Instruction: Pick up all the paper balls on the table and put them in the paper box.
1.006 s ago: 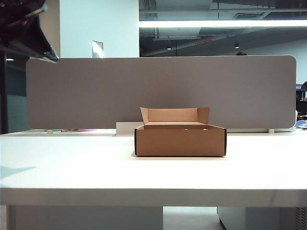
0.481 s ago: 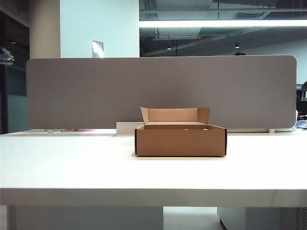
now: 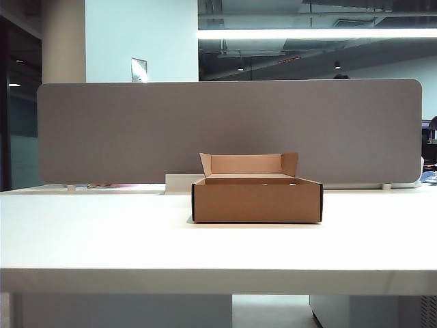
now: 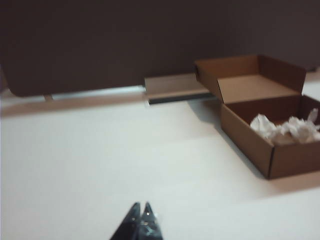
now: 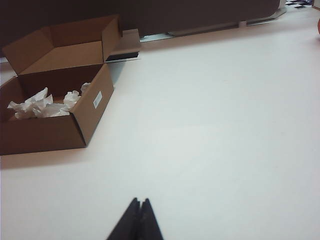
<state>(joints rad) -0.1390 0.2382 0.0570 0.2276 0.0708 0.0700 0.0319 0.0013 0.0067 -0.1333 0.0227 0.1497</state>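
The brown paper box [image 3: 256,200] stands in the middle of the white table [image 3: 102,239], its back flap upright. White paper balls [image 4: 285,129] lie inside the box [image 4: 260,145]; the right wrist view shows them too, paper balls [image 5: 42,104] in the box [image 5: 55,132]. My left gripper [image 4: 141,206] is shut with nothing in it, well back from the box over bare table. My right gripper [image 5: 139,201] is also shut and empty, away from the box on its other side. Neither gripper appears in the exterior view.
A grey fabric divider panel [image 3: 225,130] runs along the back of the table. A low white block [image 3: 179,183] sits behind the box's left corner. The table's thick front edge [image 3: 218,280] faces the exterior camera.
The left arm, seen dark at the top left corner of the exterior view a second ago, has moved out of that view. The box has not moved.
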